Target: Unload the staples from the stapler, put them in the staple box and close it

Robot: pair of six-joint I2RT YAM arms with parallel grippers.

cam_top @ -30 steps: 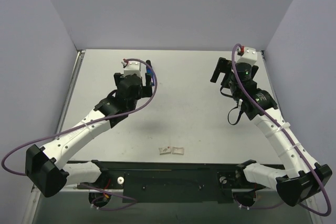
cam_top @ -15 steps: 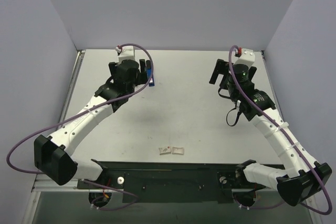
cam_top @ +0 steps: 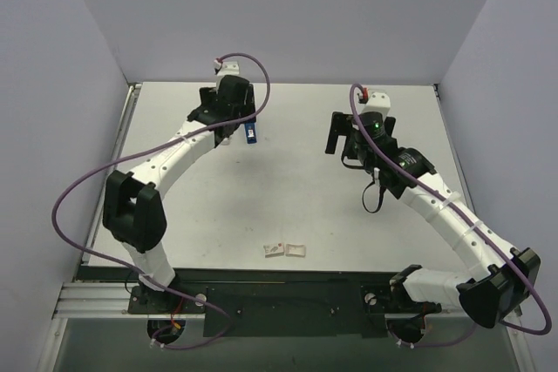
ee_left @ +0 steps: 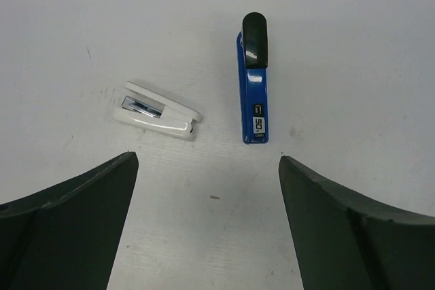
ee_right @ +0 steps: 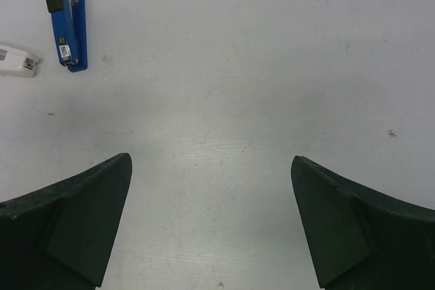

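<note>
One stapler (ee_left: 253,86) lies flat on the table (ee_left: 353,45), a narrow royal-blue body with a black end. In the left wrist view the black end points away from the camera and the blue end points back toward the gap between the fingers. One white label sits near the blue end, printed with "50"; the smaller print beneath it is too fine to read. One white stapler (ee_left: 158,111) lies to the left of the blue one in that view, close but not touching. It is tilted across the blue stapler's line, with a metallic strip showing in its upper face. Two grippers are in view, neither touching the stapler. The left gripper (ee_left: 207,164) sits just short of the stapler's blue end, its two dark fingers (ee_left: 75,222) spread wide with nothing between them. The right gripper (ee_right: 211,161) likewise has its fingers (ee_right: 360,229) spread wide on nothing. In its wrist view the stapler is off at the upper left corner, with the white stapler just beside it at the frame's edge. From the top camera the stapler shows as a blue sliver beside the left wrist, and the right gripper is well to the right of it. Two small white scraps (cam_top: 275,250) lie side by side, much nearer the arm bases than the stapler. Two purple cables (cam_top: 56,213) run along the arms, one each.
</note>
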